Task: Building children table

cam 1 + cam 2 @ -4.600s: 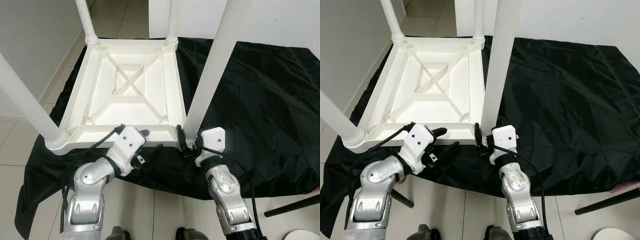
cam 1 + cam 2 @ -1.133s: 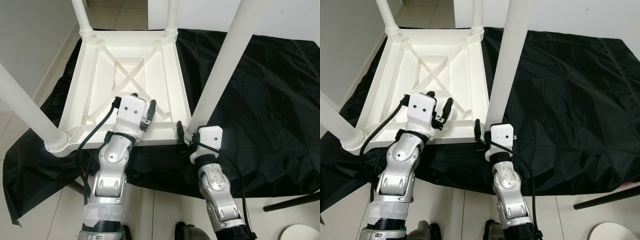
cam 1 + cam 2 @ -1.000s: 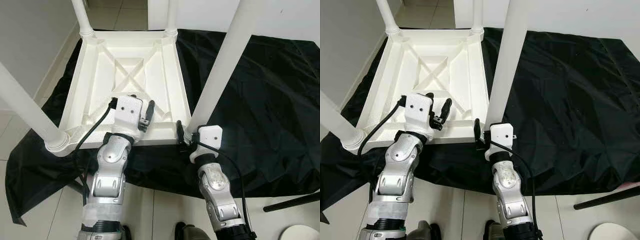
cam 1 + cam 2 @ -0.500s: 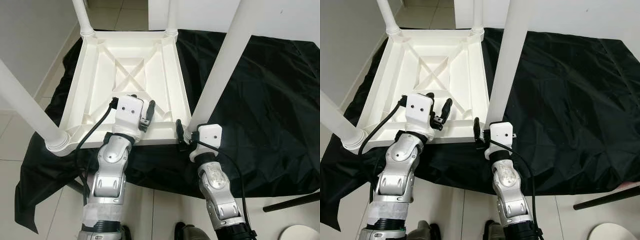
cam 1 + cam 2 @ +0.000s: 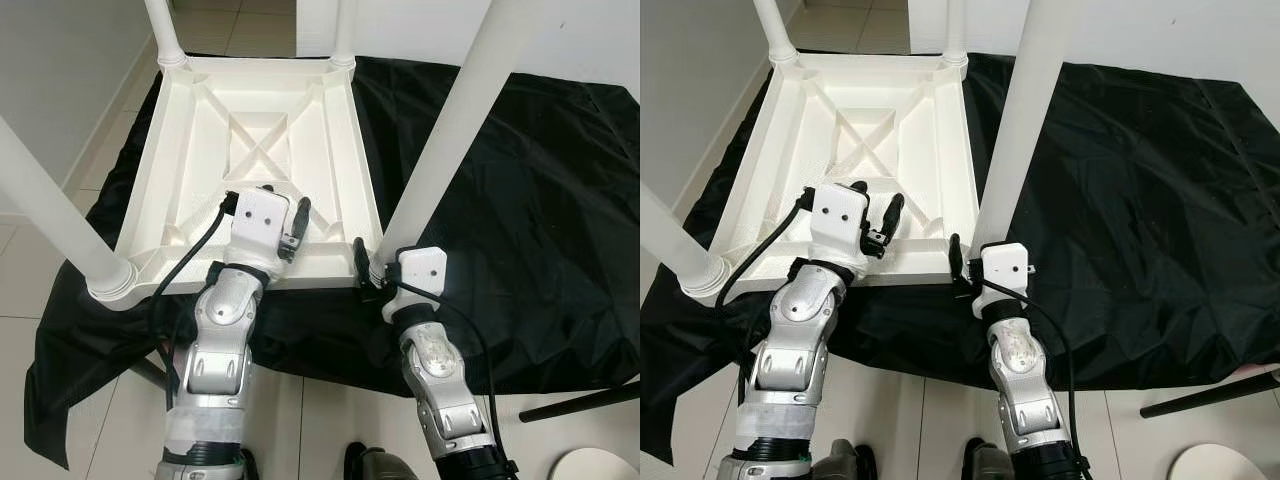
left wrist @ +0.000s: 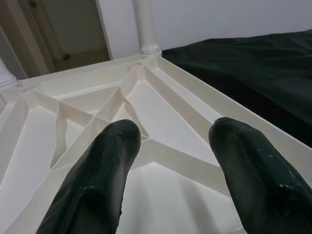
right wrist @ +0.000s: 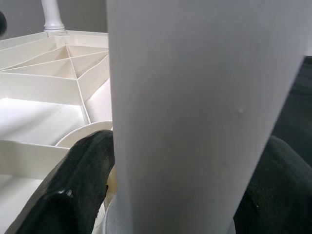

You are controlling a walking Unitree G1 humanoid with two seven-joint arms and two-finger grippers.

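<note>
The upturned white ribbed plastic table (image 5: 260,150) lies on a black cloth (image 5: 530,210), 4 legs up. The right gripper (image 7: 175,195) clamps the near-right white leg (image 5: 440,150) at its base. The left gripper (image 6: 173,146) hovers over the ribbing, fingers apart.

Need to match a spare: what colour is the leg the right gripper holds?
White, plainest in the left eye view: table leg.

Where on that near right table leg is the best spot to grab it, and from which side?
Low on the near right leg, just above its socket, from the robot's own side, as the right pincer does now. The leg is a smooth round post standing up from the upturned table, so two fingers can probably straddle it there.
</note>
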